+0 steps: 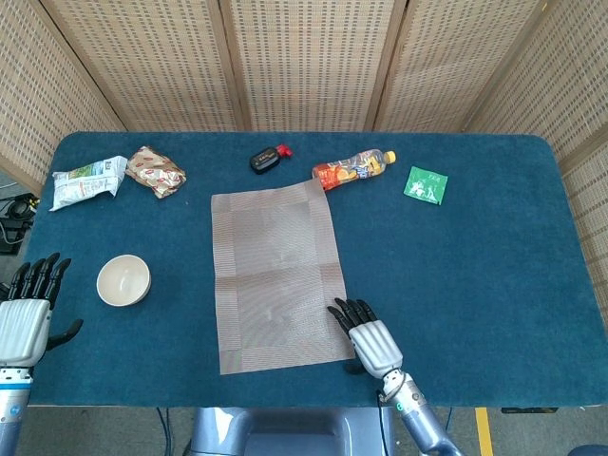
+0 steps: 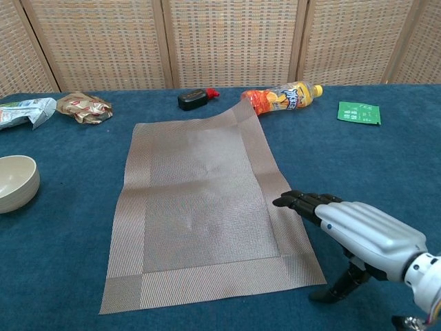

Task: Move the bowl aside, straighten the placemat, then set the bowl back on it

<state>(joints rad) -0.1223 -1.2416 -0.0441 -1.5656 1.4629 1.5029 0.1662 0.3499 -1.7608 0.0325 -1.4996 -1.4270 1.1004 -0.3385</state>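
Note:
A grey woven placemat (image 1: 275, 273) (image 2: 207, 207) lies lengthwise mid-table, its far right corner riding up against a bottle. The cream bowl (image 1: 123, 280) (image 2: 15, 182) stands on the blue cloth left of the mat, apart from it. My right hand (image 1: 367, 337) (image 2: 358, 231) hovers flat with fingers stretched out, its fingertips (image 2: 284, 201) over the mat's near right edge; it holds nothing. My left hand (image 1: 27, 316) sits open at the near left edge, left of the bowl and clear of it.
Along the far side lie a white snack bag (image 1: 87, 180), a brown wrapped packet (image 1: 156, 170), a black and red item (image 1: 269, 158), an orange drink bottle (image 1: 352, 169) on its side, and a green sachet (image 1: 426, 184). Wicker screens stand behind the table.

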